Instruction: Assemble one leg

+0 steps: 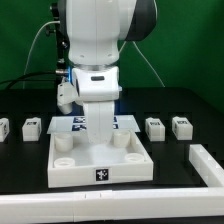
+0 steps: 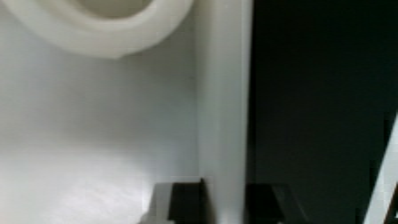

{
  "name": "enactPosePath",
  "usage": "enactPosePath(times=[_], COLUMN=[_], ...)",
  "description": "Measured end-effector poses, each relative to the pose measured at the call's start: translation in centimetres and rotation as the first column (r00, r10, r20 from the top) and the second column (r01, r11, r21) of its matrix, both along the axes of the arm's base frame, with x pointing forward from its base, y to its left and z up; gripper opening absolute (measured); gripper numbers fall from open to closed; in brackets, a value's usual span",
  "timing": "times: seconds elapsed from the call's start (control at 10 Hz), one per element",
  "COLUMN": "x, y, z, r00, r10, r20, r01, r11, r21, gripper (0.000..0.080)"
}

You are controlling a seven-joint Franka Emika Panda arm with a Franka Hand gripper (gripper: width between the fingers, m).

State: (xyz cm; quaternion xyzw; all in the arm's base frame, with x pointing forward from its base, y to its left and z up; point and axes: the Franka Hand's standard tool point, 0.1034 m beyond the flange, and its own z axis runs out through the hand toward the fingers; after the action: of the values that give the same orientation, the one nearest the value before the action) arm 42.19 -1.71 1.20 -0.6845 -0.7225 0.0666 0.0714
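Note:
The four legs stand on the black table in two pairs, small white tagged blocks. Two are at the exterior view's left [image 1: 4, 128] [image 1: 32, 127] and two at its right [image 1: 154, 127] [image 1: 181, 126]. My gripper [image 1: 97, 133] is none of them: it is down at the far wall of the large white tray [image 1: 100, 172]. In the wrist view my gripper [image 2: 226, 205] straddles the tray's upright wall [image 2: 222, 100], one dark finger [image 2: 185, 205] inside and one outside. Both seem pressed against the wall. A round corner socket [image 2: 116, 25] shows inside the tray. No leg shows in the wrist view.
The marker board [image 1: 62, 124] lies behind the tray, partly hidden by the arm. A white L-shaped rail [image 1: 207, 165] runs along the exterior view's right and the table's front edge. Black table [image 2: 320, 100] lies outside the tray wall.

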Motion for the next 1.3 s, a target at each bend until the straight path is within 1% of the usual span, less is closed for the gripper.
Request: enactPosePath(times=[0.1, 0.3, 0.4, 0.5, 0.6, 0.8, 1.0, 1.2, 1.3], x=[0.3, 2.0, 3.1, 3.6, 3.9, 3.9, 3.9, 4.6, 5.0], y=[0.6, 3.2, 4.3, 5.0, 5.5, 5.2, 5.3, 6.5, 6.9], z=[0.0, -0.1, -0.1, -0.1, 0.0, -0.1, -0.1, -0.1, -0.1], r00=[1.0, 0.998, 0.998, 0.997, 0.996, 0.996, 0.996, 0.994, 0.994], r10=[-0.027, -0.06, -0.057, -0.066, -0.066, -0.072, -0.076, -0.088, -0.085], r20=[0.002, 0.018, 0.031, 0.044, 0.055, 0.055, 0.055, 0.063, 0.067], r01=[0.027, 0.06, 0.057, 0.065, 0.065, 0.071, 0.075, 0.088, 0.084], r11=[1.0, 0.998, 0.998, 0.998, 0.998, 0.997, 0.997, 0.996, 0.996], r21=[-0.004, -0.002, 0.005, 0.009, 0.013, 0.012, 0.012, 0.016, 0.02], gripper=[0.0078, 0.0078, 0.0078, 0.0078, 0.0077, 0.0077, 0.0077, 0.0077, 0.0077])
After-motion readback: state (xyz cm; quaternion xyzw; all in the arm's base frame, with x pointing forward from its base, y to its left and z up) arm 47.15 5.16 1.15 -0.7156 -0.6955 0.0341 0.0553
